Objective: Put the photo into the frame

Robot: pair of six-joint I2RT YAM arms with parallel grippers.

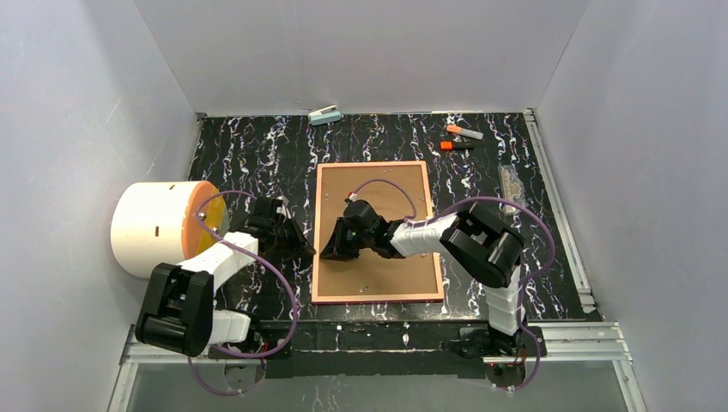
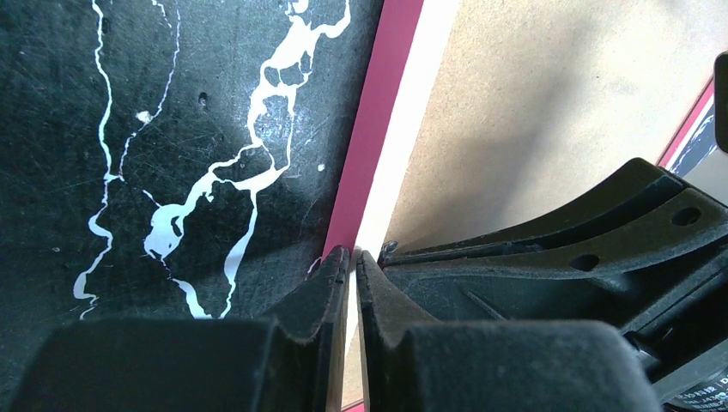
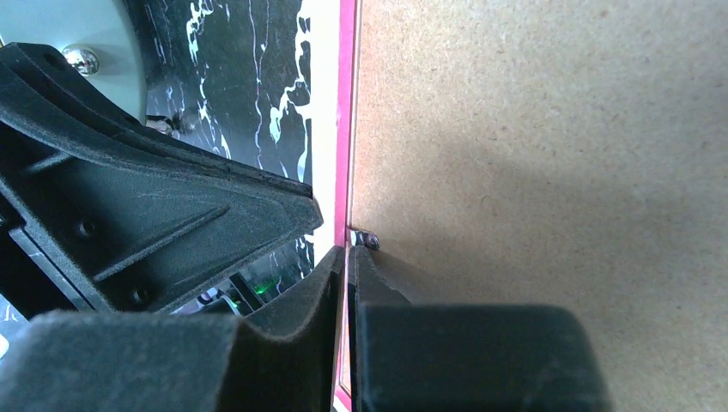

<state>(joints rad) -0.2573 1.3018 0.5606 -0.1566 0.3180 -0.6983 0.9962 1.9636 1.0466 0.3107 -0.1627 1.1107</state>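
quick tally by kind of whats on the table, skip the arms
markers: 2
frame: 1
backing board: 1
white-and-orange drum: 1
small grey-blue item: 1
clear plastic strip: 1
total: 7

No text is legible anywhere; small white lettering (image 2: 702, 396) on a black housing (image 2: 601, 257), right of the frame (image 2: 374, 129), is cropped and blurred.

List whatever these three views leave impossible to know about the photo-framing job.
1. The photo: shown in no view; the brown cardboard backing board fills the thin pink rectangular frame.
2. Wrist views: whether the right hand pinches anything; its shut fingertips hide the contact.
3. Top view: the small pale blue-grey object beyond the frame is too small to identify.
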